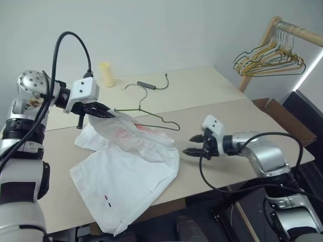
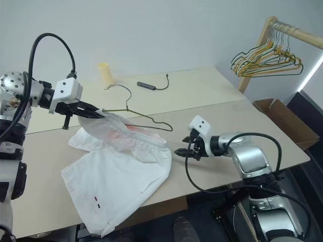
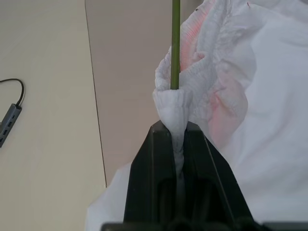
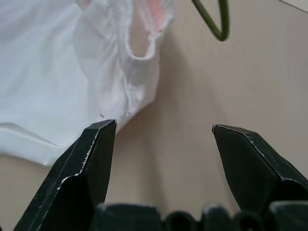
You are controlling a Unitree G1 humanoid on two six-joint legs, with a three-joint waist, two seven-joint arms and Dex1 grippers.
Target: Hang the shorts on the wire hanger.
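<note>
wall (image 1: 166,30): plain pale grey, pretty evenly lit
table (image 1: 212,91): light beige top, seam running across it
rack (image 1: 282,30): wooden rail, back right corner, bunch of coloured hangers (image 1: 267,60)
box (image 1: 282,116): open cardboard, beside the table

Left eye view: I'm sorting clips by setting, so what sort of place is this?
Probably an indoor lab or test room set up for laundry practice: a plain table against a bare wall, a wooden clothes rail with a cluster of hangers, and a cardboard box beside the table.

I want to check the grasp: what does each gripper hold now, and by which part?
The left gripper pinches the shorts by a bunched fold of the gathered waistband, beside the wire hanger. The right gripper is open and holds nothing.
</note>
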